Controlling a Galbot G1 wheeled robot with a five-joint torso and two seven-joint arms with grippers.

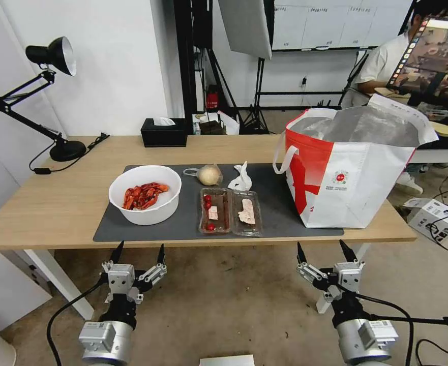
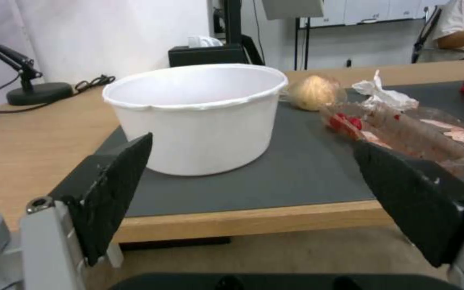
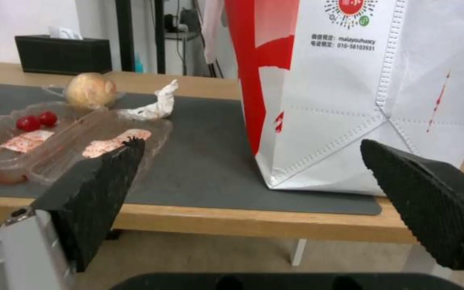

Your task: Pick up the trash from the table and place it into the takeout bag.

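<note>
Trash [image 1: 230,212] untouched — left tool [image 1: 138,252], right tool [image 1: 324,250] wide, empty.

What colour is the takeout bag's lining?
Silver foil, seen best in the head view inside the open takeout bag.

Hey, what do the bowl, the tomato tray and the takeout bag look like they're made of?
Bowl: matte white, likely foam or thin plastic; rim slightly dented. Tray: clear thin plastic, see-through and glossy. Takeout bag: woven-looking fabric with stitched seams, crinkled silver foil lining.
</note>
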